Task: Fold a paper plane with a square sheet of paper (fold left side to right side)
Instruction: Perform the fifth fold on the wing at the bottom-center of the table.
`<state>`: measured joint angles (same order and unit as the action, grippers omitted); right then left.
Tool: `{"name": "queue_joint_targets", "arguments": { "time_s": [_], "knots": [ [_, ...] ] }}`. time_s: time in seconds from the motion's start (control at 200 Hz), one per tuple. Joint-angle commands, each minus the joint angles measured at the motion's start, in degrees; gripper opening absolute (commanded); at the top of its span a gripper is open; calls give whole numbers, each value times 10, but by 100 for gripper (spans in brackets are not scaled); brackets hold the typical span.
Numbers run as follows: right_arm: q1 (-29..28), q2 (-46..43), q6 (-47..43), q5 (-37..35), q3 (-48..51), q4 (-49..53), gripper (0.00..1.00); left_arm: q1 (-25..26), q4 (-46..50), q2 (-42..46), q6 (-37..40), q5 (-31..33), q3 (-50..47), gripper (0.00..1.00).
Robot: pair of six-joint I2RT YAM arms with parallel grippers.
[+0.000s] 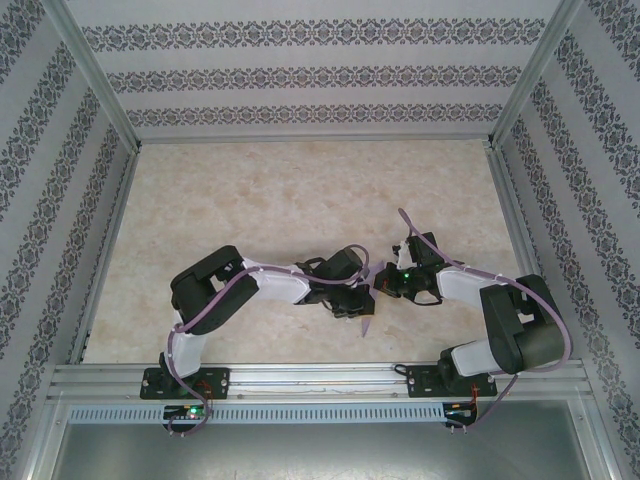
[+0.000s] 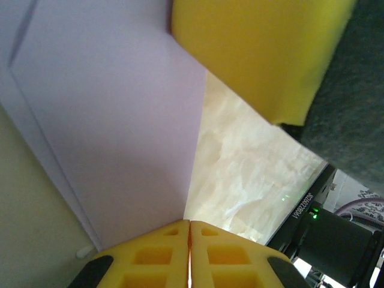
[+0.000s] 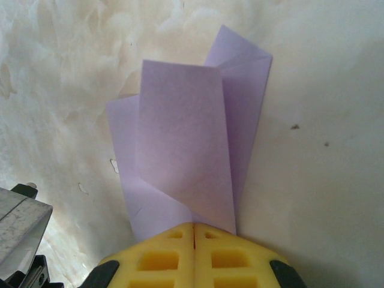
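End effectors of both arms stood tip to tip over the near middle of the bench [image 1: 250,210] in the top view. The left end effector [image 1: 352,298] and the right end effector [image 1: 386,287] were just beside each other. The folded paper [image 1: 367,322] sat between them, with one pale purple point sticking out toward the arm bases. Finger position could not be read at that range.

Left wrist view: the left end effector [image 2: 189,225] had its yellow fingers pressed together. A lower corner of the folded paper [image 2: 114,120] ran into the seam between the tips and was pinched there. The paper spread up and to the left as a flat lavender panel, with a crease along its left side. A yellow finger [image 2: 258,54] of the right end effector overlapped the paper's upper edge. Marbled bench [image 2: 240,168] showed to the right of the paper.

Right wrist view: the right end effector [image 3: 194,228] had its fingers pressed together, pinching the near edge of the folded paper [image 3: 180,150]. The paper lay in overlapping layers, with a rectangular flap on top and an angled flap behind it at the upper right. Bench [image 3: 312,150] surrounded it.
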<state>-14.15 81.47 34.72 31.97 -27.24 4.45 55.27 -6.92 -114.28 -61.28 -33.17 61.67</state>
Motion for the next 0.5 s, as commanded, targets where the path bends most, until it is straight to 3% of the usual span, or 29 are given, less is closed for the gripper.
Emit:
{"name": "queue_joint_targets", "arguments": {
  "time_s": [0.0, 0.31, 0.495],
  "knots": [
    [-5, -10, -3, -13, 10, 51, 0, 13, 5, -16, -10, 21, -17, 7],
    [40, -129, -4, 38, 13, 50, 0, 16, 102, -11, 37, 82, -26, 3],
    [41, -141, -4, 73, 33, 31, 0, 16, 162, 8, 71, 105, -40, 3]
  ]
}}
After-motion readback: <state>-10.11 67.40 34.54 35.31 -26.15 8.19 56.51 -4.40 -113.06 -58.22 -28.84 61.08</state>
